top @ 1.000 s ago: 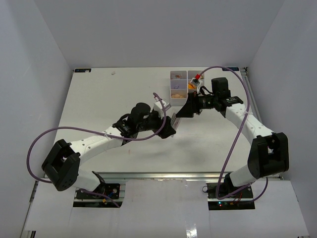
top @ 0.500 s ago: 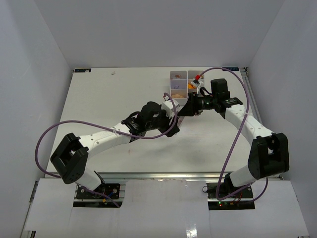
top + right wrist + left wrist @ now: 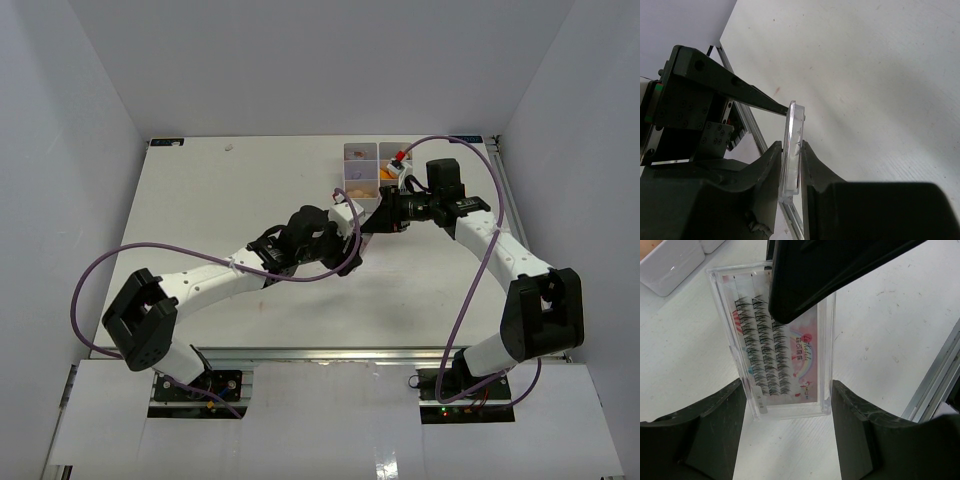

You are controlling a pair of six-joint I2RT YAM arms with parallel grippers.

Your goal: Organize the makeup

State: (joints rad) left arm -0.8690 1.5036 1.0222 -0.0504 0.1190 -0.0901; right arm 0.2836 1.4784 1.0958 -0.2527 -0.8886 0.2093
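A clear flat case of false lashes [image 3: 805, 365] hangs above the table between both arms. My left gripper [image 3: 788, 390] is shut on it, one dark finger pressed against each long side. My right gripper [image 3: 790, 147] is shut on the same case [image 3: 794, 145], pinching its flat faces edge-on. One right finger [image 3: 830, 275] covers the case's far half in the left wrist view. In the top view the two grippers meet at the case [image 3: 346, 212], just in front of the white compartment box [image 3: 362, 165]. That box holds tan and orange makeup pieces.
A red cable plug sits on the right arm's wrist camera. A corner of the white box [image 3: 670, 265] shows in the left wrist view. The aluminium rail [image 3: 935, 385] runs along the table's near edge. Purple cables loop from both arms.
My left arm has moved the lash case slightly toward the right gripper. The right gripper, open a second ago, has closed onto the case.
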